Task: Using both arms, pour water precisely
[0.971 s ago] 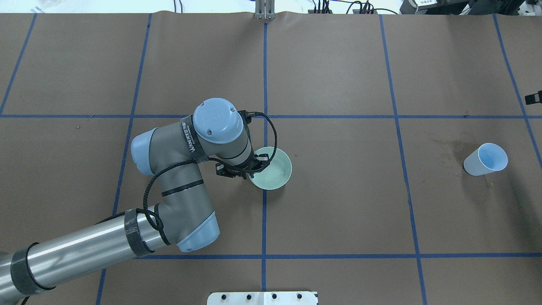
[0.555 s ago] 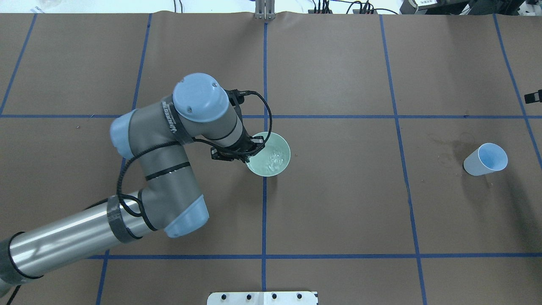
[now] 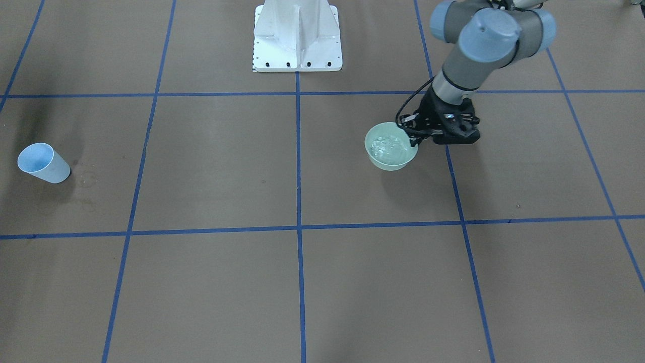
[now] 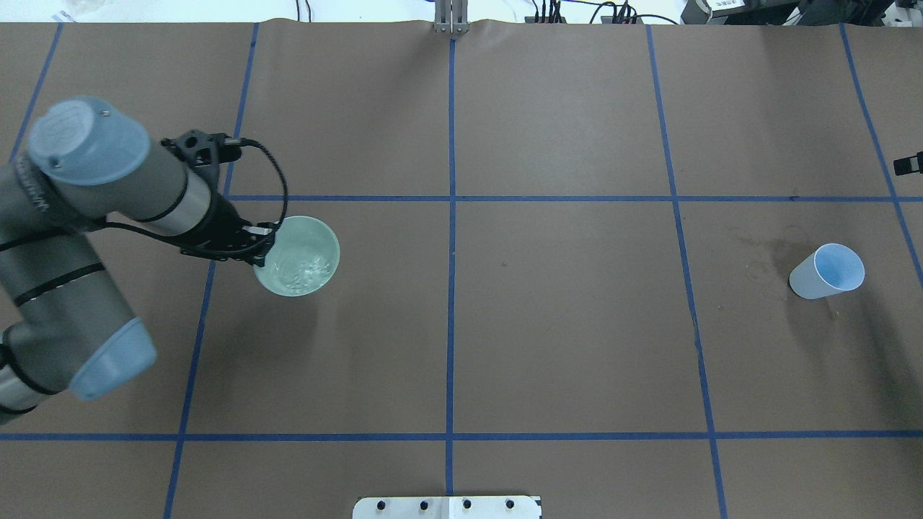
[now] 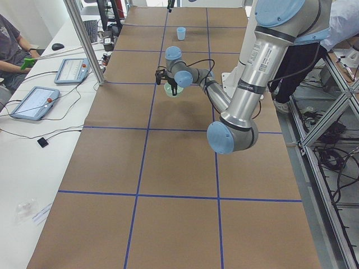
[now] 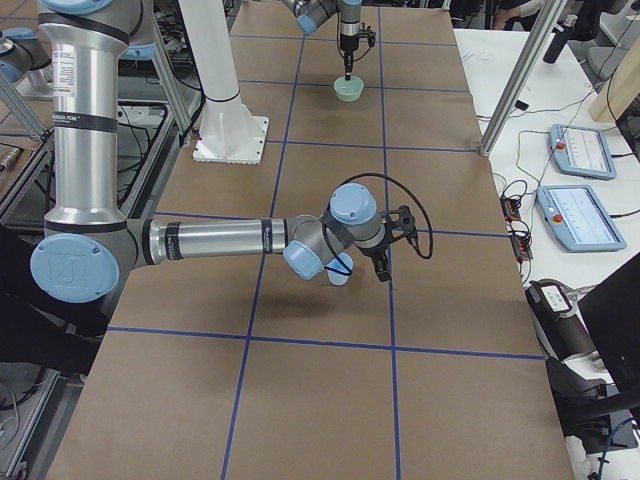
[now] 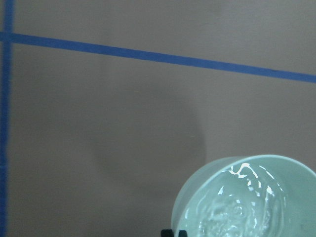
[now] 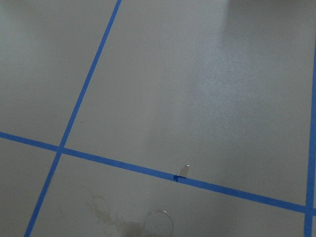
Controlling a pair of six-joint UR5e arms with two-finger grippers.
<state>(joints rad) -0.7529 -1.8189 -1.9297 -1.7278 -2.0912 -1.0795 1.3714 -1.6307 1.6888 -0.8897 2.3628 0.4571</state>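
The water [image 4: 303, 270] sits rippling in a pale green bowl [image 4: 328, 241]. The left gripper [image 4: 261, 246] pinches the bowl by the rim on its own side, clamped tight on the edge. The bowl's offset shadow suggests it hangs above the table [image 4: 562, 346]. The pale blue cup [image 4: 827, 271] stands well apart, toward the robot's right, beside dried water rings [image 4: 764, 267]. The right gripper [image 6: 383, 270] hangs near that cup, so that arm is nearer; whether its jaws are parted I cannot tell. The white pedestal [image 3: 297, 35] lies off the line between bowl and cup.

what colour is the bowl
The bowl is pale mint green, clearest in the overhead view.
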